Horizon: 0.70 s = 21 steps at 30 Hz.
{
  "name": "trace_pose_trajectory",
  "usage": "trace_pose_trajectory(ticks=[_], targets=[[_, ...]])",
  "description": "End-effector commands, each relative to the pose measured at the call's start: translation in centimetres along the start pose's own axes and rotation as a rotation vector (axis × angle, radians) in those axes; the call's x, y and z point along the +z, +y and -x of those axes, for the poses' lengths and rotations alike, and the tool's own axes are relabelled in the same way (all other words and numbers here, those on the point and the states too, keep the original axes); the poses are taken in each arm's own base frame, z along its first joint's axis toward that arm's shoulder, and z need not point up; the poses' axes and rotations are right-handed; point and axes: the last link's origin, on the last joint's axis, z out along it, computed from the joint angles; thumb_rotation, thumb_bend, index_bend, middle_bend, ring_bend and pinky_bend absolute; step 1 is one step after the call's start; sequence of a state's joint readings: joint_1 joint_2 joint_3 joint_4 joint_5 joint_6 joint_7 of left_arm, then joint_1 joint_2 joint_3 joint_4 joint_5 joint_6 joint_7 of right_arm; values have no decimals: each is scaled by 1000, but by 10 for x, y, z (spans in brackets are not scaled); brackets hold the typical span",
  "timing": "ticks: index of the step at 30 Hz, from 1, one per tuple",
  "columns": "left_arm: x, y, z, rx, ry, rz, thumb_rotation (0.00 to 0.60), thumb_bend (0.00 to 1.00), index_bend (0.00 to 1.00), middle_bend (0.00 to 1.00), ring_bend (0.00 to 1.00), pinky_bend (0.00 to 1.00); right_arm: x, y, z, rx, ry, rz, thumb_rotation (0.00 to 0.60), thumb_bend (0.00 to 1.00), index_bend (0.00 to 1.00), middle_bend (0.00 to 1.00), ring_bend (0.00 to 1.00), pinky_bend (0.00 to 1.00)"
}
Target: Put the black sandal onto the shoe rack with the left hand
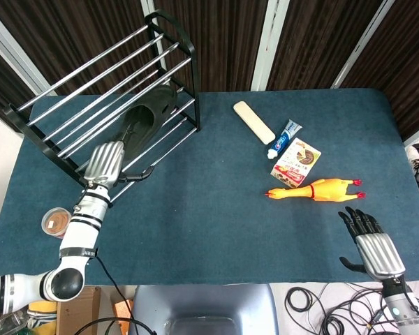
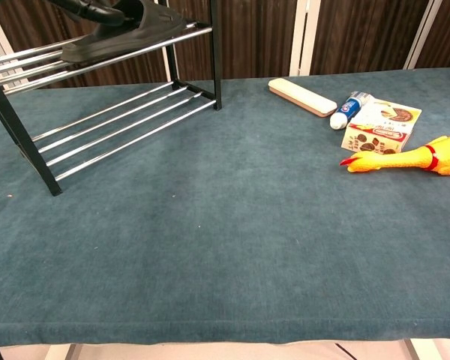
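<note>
The black sandal (image 1: 145, 117) lies along the rails of the upper shelf of the black metal shoe rack (image 1: 70, 105), toe toward the rack's far end. The chest view shows the sandal (image 2: 120, 34) resting on the top rails of the rack (image 2: 112, 124). My left hand (image 1: 105, 162) hovers at the rack's near edge, just behind the sandal's heel, holding nothing. Its dark fingers (image 2: 97, 9) show at the top edge of the chest view, close to the sandal's strap. Over the table's near right corner, my right hand (image 1: 370, 241) is open with its fingers spread.
A small round tin (image 1: 56, 222) stands near the table's left edge beside my left forearm. On the right half lie a cream bar (image 1: 253, 122), a blue-and-white tube (image 1: 285, 138), a snack box (image 1: 297, 162) and a yellow rubber chicken (image 1: 321, 189).
</note>
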<state>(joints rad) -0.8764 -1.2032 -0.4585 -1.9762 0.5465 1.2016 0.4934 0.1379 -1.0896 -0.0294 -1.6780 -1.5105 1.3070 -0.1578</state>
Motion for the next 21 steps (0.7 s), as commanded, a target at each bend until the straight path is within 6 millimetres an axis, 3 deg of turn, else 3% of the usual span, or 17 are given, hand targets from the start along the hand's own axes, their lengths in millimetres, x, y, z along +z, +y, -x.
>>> trace_pose_trajectory(ticks=[1, 8, 21], targets=[[-8, -15, 6, 60, -2, 1, 419, 255, 78, 280, 208, 245, 0, 0, 0, 1, 1, 2, 600, 127, 0, 0, 0, 120], [-7, -38, 18, 130, 16, -7, 421, 257, 81, 280, 206, 239, 0, 1, 0, 1, 0, 1, 600, 127, 0, 0, 0, 120], [-7, -62, 6, 168, 53, -66, 436, 258, 81, 293, 234, 255, 0, 0, 0, -2, -5, 1, 600, 128, 0, 0, 0, 121]])
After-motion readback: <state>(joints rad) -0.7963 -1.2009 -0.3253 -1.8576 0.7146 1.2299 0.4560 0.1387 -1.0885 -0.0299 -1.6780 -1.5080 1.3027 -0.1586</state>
